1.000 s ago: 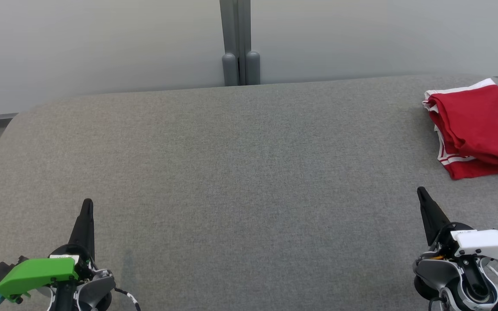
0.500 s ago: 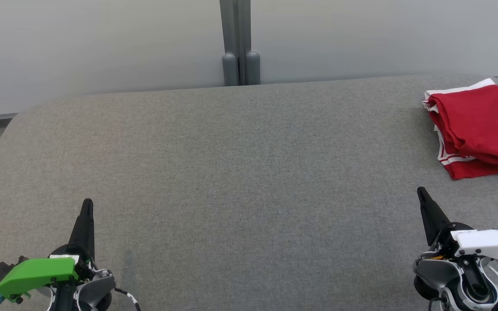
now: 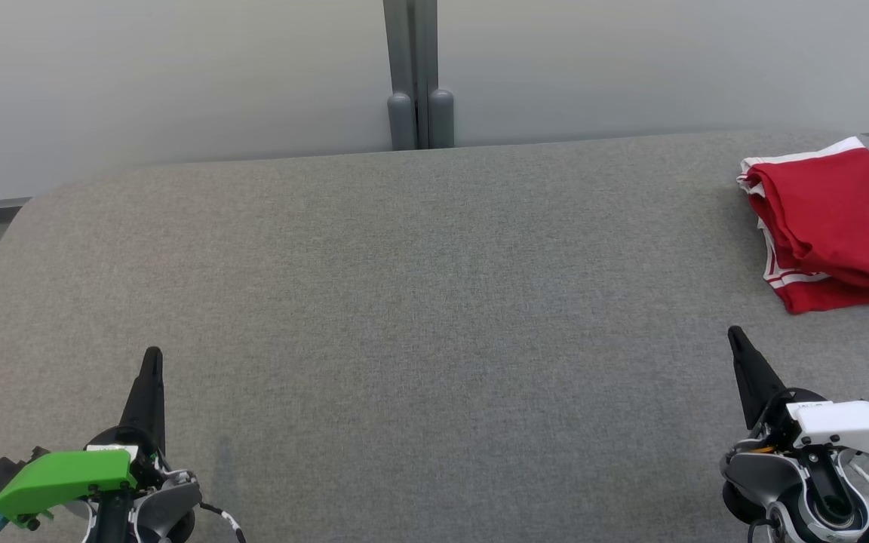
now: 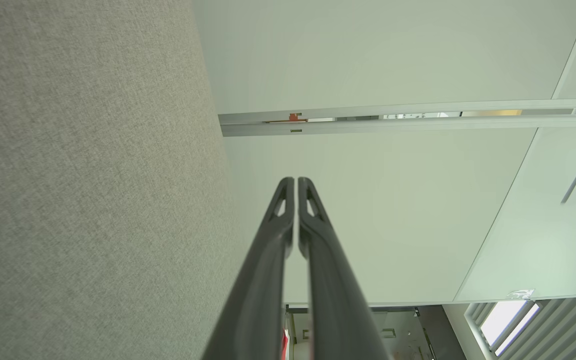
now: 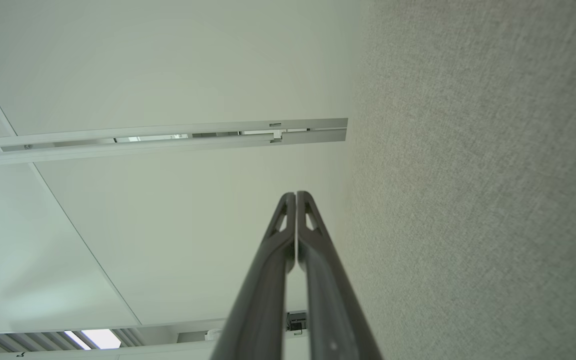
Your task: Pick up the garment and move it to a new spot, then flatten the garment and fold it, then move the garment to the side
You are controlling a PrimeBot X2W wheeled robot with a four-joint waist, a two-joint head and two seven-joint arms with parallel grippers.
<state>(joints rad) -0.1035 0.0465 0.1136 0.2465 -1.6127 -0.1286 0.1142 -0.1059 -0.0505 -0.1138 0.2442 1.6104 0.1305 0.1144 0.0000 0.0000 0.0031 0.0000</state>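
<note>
The red garment (image 3: 834,226) lies folded in a compact stack at about two o'clock on the grey surface (image 3: 434,302), near its far right edge. The left end effector (image 3: 151,358) at seven o'clock and the right end effector (image 3: 735,335) at five o'clock are both clenched on nothing, well apart from the cloth. The final move to the side looks done; what comes next is probably only holding both arms clear.

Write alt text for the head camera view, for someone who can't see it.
A folded red garment with white trim lies at the far right of a grey fabric-covered surface, apart from both grippers. The left gripper and right gripper, both shut and empty, rest at the lower corners, fingers pointing up the view.
</note>
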